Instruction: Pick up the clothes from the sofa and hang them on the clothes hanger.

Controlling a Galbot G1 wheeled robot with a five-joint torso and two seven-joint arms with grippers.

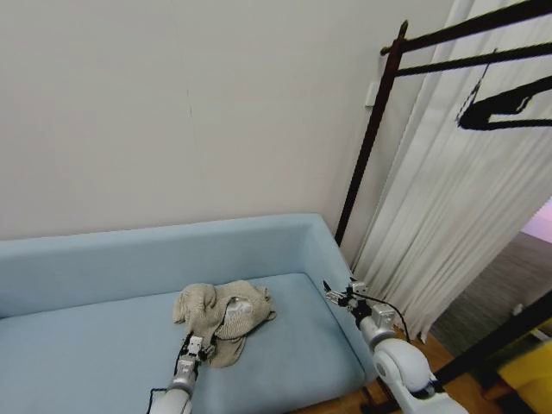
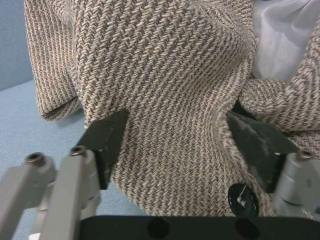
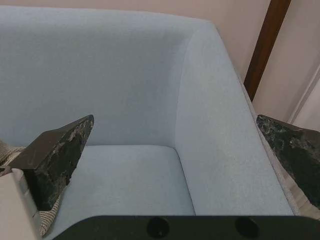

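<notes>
Right now, mid-seat on the light blue fabric sofa (image 1: 103, 259): beige herringbone-knit garment (image 1: 222, 317), crumpled in a heap, nearer the backrest than the seat's front edge. In the left wrist view, same knit (image 2: 165, 85) folded in thick ridges, w/ white smooth lining (image 2: 285, 35) showing at one fold and a round black button (image 2: 243, 199) near the hem.

Left gripper (image 1: 197, 348) at the heap's front edge, reaching in from the sofa front. Black fingers spread wide, straddling a ridge of the knit (image 2: 175, 127), fabric betw. them, not pinched.

Seat bare on both sides of the heap: long stretch to the left, shorter stretch to the right up to the rounded sofa armrest (image 1: 323, 254).

Right gripper (image 1: 343, 295) over the armrest end, well apart from the garment. Fingers spread wide too (image 3: 175, 130), holding nothing, facing the sofa's inner corner (image 3: 180, 100).

Behind that corner, dark brown wooden rack pole (image 1: 366, 147), also seen past the armrest (image 3: 265, 45), rising along the plain pale wall (image 1: 172, 103). Up top, black crossbar (image 1: 483, 26) w/ a black clothes hanger (image 1: 504, 110) below it. White pleated curtain (image 1: 431, 233) just beside the pole, on the right. Open wood floor (image 1: 440, 349) at the sofa's right end.
</notes>
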